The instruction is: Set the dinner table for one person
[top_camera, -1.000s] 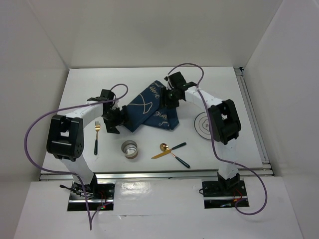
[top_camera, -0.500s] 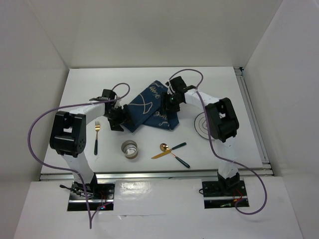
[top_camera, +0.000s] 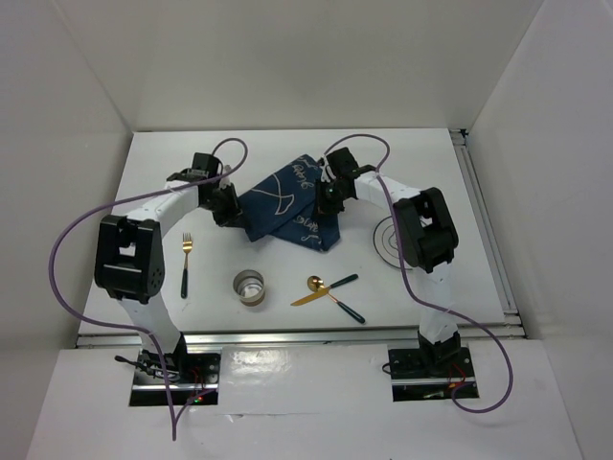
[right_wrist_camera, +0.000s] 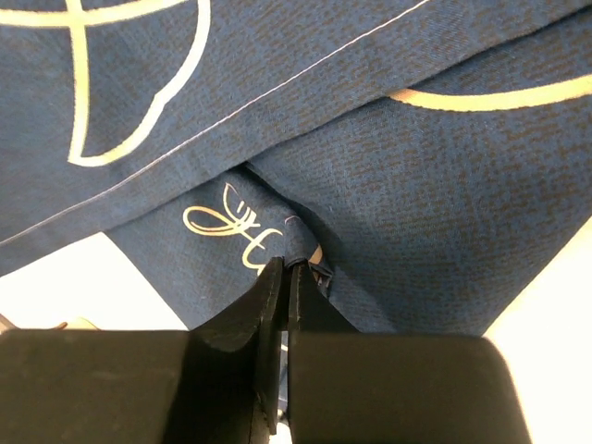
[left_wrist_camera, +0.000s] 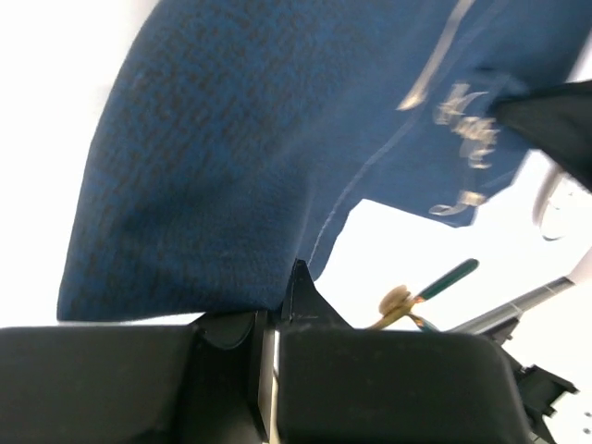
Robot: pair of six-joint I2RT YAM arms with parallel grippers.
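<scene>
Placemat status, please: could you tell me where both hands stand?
Left hand shut on placemat. Right hand shut on it too. Placemat bunched, folded over, mid dinner table. Cup, fork lie apart from it.

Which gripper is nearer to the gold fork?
Left. The left gripper grips the placemat's edge just beyond the fork; the right gripper holds the placemat's opposite side, farther right.

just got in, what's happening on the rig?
Both arms are handling the navy placemat: left gripper and right gripper are each shut on it, the cloth rumpled and folded over itself on the dinner table. The fork, cup, spoon and knife lie untouched near the front; the plate sits partly under the right arm.
</scene>
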